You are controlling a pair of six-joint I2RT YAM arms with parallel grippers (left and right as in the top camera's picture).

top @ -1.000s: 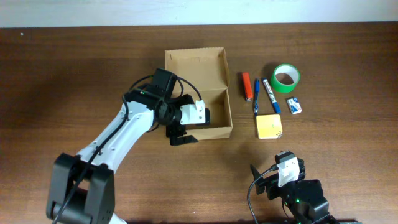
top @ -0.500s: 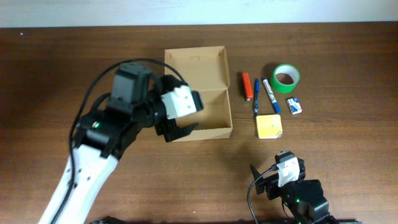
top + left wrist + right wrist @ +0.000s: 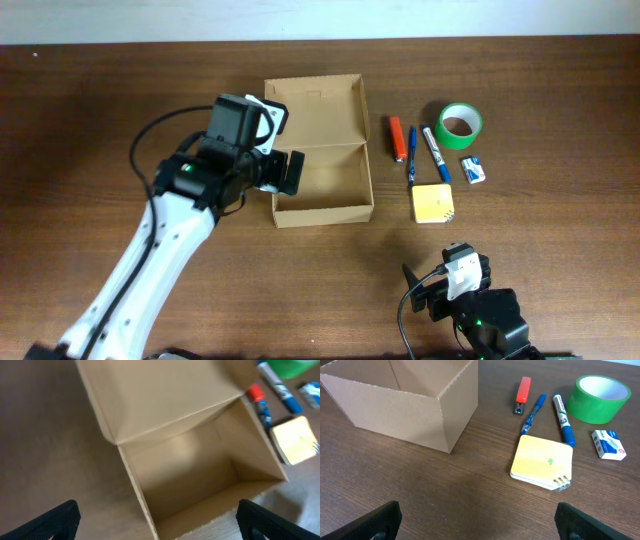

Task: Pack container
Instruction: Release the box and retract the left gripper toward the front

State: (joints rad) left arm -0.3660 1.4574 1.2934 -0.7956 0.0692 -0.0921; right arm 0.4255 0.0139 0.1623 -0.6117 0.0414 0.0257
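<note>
The container (image 3: 325, 213) is a tan cardboard box in the middle of the table, with its lid folded back and nothing inside. My left gripper (image 3: 289, 172) hangs open over the box's left wall. In the left wrist view the wall's rim (image 3: 132, 480) runs between the wide-apart fingers of the left gripper (image 3: 157, 525), which hold nothing. My right gripper (image 3: 448, 270) rests near the front edge, open and empty. The right gripper (image 3: 477, 522) faces bare wood in its own view, with the container (image 3: 405, 405) ahead to the left.
To the right of the box lie a red stapler-like item (image 3: 397, 138), a blue pen (image 3: 411, 153), a marker (image 3: 436, 153), a green tape roll (image 3: 460, 125), a small white-blue packet (image 3: 474, 170) and a yellow pad (image 3: 433, 203). The yellow pad (image 3: 542, 461) is the one closest to the right gripper.
The left arm has risen from the box's front left corner and swung left and back, so its gripper now hangs over the left wall. The right arm has not moved.
</note>
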